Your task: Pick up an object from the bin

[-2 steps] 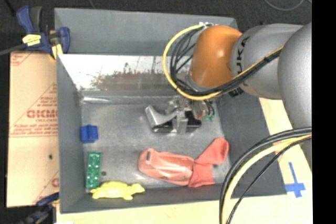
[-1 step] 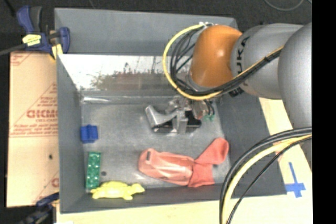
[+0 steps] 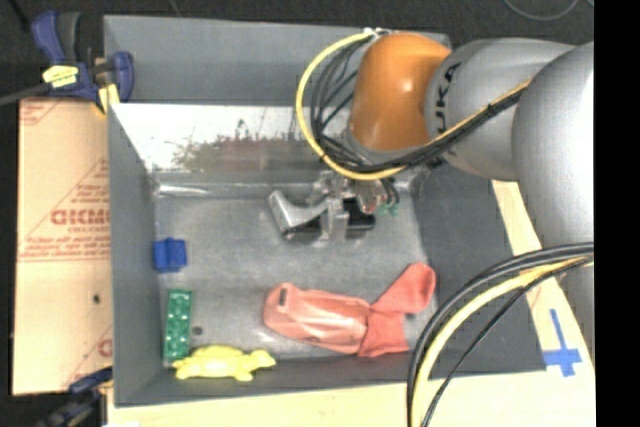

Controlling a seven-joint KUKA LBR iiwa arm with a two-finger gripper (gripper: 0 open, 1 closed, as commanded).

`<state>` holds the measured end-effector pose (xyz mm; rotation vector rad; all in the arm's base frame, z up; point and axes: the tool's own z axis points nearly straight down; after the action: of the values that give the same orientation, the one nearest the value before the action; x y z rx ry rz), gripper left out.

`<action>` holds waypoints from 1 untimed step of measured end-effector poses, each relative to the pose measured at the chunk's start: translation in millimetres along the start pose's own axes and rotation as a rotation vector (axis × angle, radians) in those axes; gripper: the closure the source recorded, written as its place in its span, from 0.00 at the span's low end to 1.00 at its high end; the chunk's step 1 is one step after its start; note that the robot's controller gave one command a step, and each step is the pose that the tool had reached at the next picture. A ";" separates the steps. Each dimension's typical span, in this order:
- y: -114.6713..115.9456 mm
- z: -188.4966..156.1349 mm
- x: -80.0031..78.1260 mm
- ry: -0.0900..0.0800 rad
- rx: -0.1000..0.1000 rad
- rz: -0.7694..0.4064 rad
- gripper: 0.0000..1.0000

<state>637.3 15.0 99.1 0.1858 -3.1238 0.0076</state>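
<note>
Gripper (image 3: 318, 213) is hanging low over the floor of the bin (image 3: 133, 245), a little toward twelve o'clock from its middle. Whether it is released, clenched or grasping something I cannot tell, because the orange cover (image 3: 395, 100) and the cables (image 3: 318, 120) on the wrist are crowding the view from above. Nothing loose is plainly lying beneath it. The nearest candidate is the pink sock (image 3: 345, 317), which is sprawling limp and flat at five o'clock, near the gripper but apart from it. A blue block (image 3: 170, 255) is sitting at nine o'clock, a green studded brick (image 3: 178, 323) is lying at eight o'clock beside the wall, and a yellow toy (image 3: 225, 363) is resting at seven o'clock along the six o'clock wall. Those three are hugging the walls and are probably awkward to reach, so the sock is looking like the easier pick.
</note>
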 end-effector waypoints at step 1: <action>6.4 8.4 -5.0 -0.022 0.001 -0.023 1.00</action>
<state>641.3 21.9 90.6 0.2237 -3.1432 0.0070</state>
